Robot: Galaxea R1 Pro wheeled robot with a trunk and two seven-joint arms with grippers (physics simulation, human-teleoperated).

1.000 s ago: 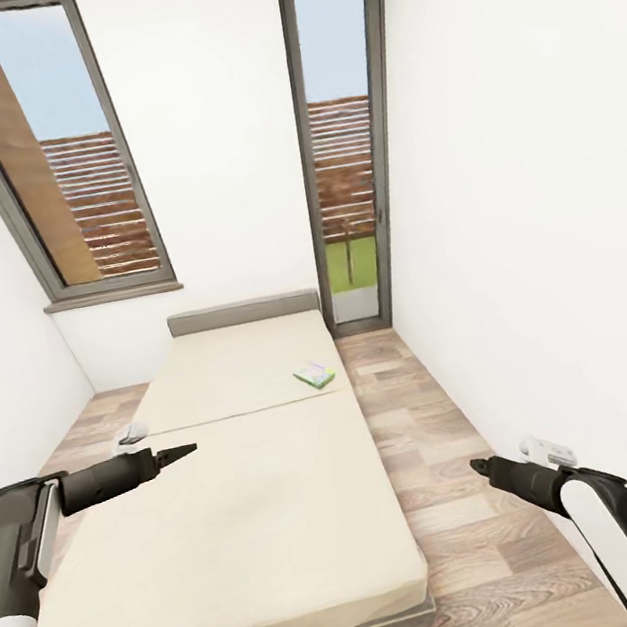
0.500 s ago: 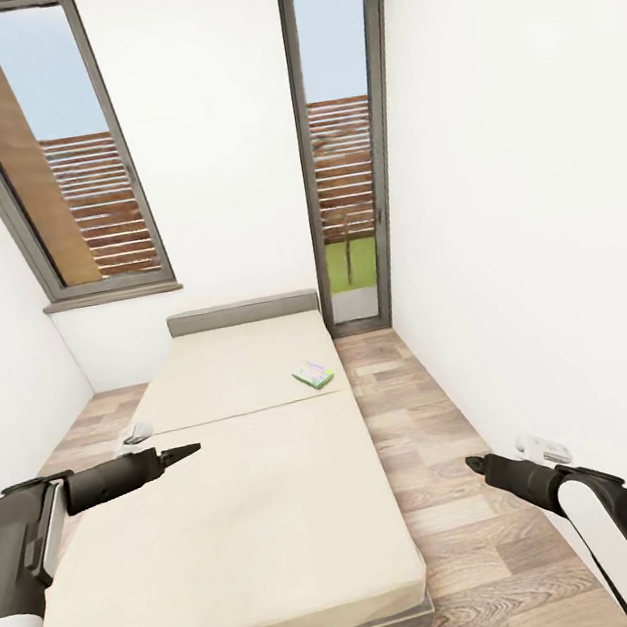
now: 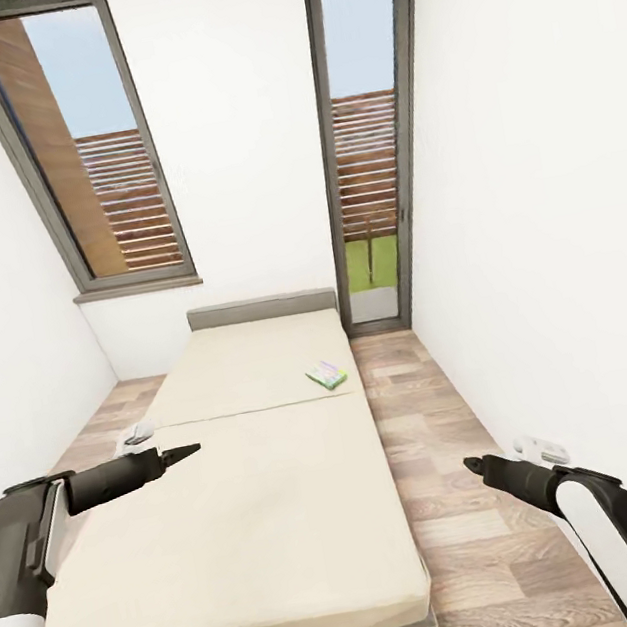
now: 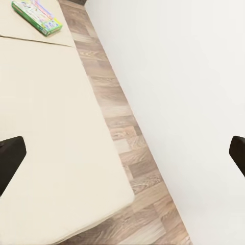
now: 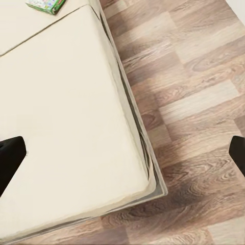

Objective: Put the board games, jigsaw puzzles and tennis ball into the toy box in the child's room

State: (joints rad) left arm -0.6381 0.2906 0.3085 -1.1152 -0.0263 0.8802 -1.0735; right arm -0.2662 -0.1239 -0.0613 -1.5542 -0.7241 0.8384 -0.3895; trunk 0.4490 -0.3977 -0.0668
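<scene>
One board game [image 3: 326, 375], a flat box with a green edge and a busy printed lid, lies near the right edge of the far mattress of the bed [image 3: 236, 528]. The same board game [image 4: 37, 15] lies beyond my left gripper, and the board game [image 5: 46, 5] also lies beyond my right one. My left gripper [image 3: 189, 453] hovers open over the bed's left side, holding nothing. My right gripper [image 3: 471, 466] hangs open and empty over the floor right of the bed. The table, toy box, jigsaw puzzles and tennis ball are out of view.
A strip of wood-plank floor [image 3: 437, 456] runs between the bed and the white right wall [image 3: 556, 245]. A tall glass door [image 3: 369, 153] stands at the back right and a slanted window [image 3: 86, 157] at the back left. A narrower strip of floor runs along the bed's left side.
The whole picture has shifted, so the camera has moved: bed, window and door now sit further right. Both arms hold about the same pose.
</scene>
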